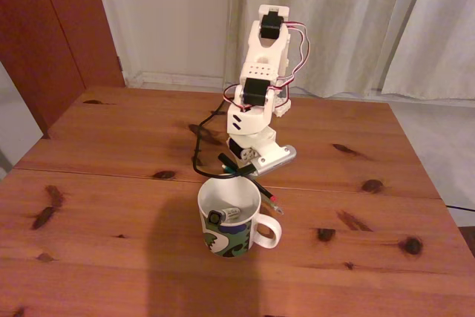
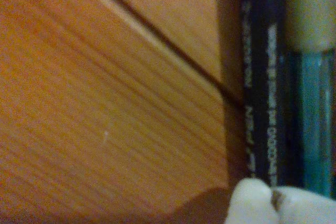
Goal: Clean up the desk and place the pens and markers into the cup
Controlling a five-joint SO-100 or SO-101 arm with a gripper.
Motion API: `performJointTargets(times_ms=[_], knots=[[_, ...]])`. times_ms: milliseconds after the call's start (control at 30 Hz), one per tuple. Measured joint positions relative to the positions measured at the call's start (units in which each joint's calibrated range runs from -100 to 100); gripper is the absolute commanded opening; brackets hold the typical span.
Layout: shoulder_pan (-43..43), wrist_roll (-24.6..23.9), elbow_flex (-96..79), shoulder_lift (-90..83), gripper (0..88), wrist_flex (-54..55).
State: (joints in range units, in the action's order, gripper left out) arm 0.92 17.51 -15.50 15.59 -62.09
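Far behind the table hang pale curtains point(image 1: 356, 20) — they fall in folds to a light floor point(image 1: 438, 139) on the right. A reddish-brown wooden door point(image 1: 52, 20) stands at the far left in the fixed view — beside a white wall panel point(image 1: 171, 12).

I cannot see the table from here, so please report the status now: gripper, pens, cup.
Gripper shut on black pen and teal-green pen, low behind the mug. White-barrelled marker already inside white patterned ceramic mug. Nothing in the way.

black pen point(image 2: 260, 77), teal pen point(image 2: 315, 124), desk point(image 2: 105, 103)
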Motion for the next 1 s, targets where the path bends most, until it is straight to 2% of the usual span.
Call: performJointTargets(times_ms=[133, 200, 1000], knots=[[0.0, 0.0, 0.0, 0.0, 11.6, 0.2], [0.0, 0.0, 0.0, 0.0, 12.6, 0.2], [0.1, 0.0, -2.5, -0.1, 11.3, 0.3]])
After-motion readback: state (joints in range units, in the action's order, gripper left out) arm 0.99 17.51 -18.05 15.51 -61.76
